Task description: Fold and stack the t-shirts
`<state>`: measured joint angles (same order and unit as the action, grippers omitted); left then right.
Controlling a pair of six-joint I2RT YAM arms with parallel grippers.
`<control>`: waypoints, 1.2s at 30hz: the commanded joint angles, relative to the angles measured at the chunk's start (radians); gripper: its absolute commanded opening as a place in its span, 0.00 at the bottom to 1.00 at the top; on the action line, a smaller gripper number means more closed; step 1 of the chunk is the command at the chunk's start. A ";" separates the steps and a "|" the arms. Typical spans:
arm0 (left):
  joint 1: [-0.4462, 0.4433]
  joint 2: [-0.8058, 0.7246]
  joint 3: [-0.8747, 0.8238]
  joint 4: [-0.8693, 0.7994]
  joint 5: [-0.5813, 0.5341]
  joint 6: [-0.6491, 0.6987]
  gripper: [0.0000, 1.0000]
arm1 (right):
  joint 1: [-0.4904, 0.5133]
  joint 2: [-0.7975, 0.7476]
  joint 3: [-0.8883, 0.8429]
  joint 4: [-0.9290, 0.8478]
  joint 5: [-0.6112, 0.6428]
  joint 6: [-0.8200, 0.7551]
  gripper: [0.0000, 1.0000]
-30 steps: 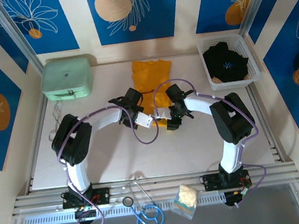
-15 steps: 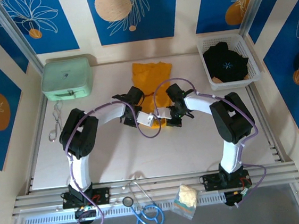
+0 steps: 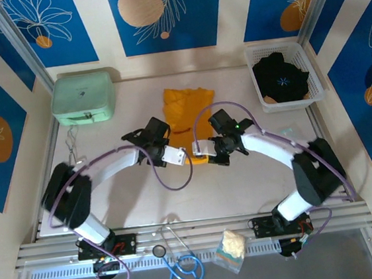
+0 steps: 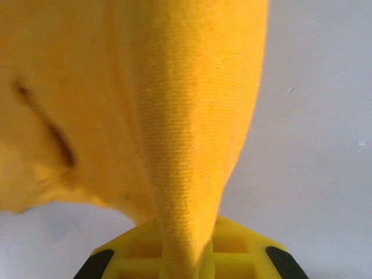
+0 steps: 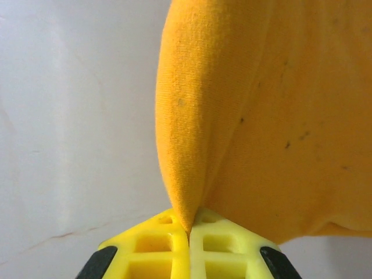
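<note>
- The orange-yellow t-shirt lies on the pale surface, in the middle and toward the far side; it is partly folded, and its near edge runs down to where both claws meet it
- The left claw is closed on the shirt's near edge; in the left wrist view a ridge of orange cloth rises from between the yellow fingers of this claw, which are pressed against it; the rest of the cloth spreads up and to the left, with bare surface to the right
- The right claw is clamped on the same edge; in the right wrist view its yellow fingers meet with only a thin pinch of cloth between them at the claw; a rounded fold stands straight up from that pinch, and the cloth spreads off to the right
- In the top view the two claws sit just beside each other, tips facing, near the middle of the surface
- The black t-shirt, with a small light-blue starburst print, lies bunched in the white basket at the far right corner, well apart from the orange one
- A mint-green case sits at the far left; a blue stethoscope and a pale-yellow packet lie by the near rail between the arm bases
</note>
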<state>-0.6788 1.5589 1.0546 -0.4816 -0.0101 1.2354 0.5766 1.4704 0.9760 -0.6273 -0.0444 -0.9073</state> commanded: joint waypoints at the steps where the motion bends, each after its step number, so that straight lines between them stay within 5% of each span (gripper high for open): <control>1: -0.034 -0.095 -0.048 -0.060 -0.022 -0.081 0.00 | 0.041 -0.097 -0.051 -0.107 0.035 0.075 0.00; 7: -0.054 -0.183 -0.024 -0.104 -0.048 -0.150 0.00 | 0.065 -0.227 -0.043 -0.123 0.080 0.150 0.00; 13: -0.018 -0.093 0.148 -0.113 -0.100 -0.138 0.00 | -0.024 -0.179 0.081 -0.092 0.142 0.156 0.00; 26: 0.133 0.362 0.575 -0.131 -0.065 -0.126 0.00 | -0.251 0.253 0.469 -0.074 0.065 0.085 0.00; 36: 0.207 0.601 0.764 -0.069 -0.088 -0.144 0.00 | -0.312 0.564 0.711 -0.004 0.092 0.160 0.00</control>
<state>-0.5106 2.1166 1.7744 -0.5533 -0.0612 1.1072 0.2909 1.9903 1.6402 -0.6403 0.0189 -0.7887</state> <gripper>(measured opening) 0.073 0.061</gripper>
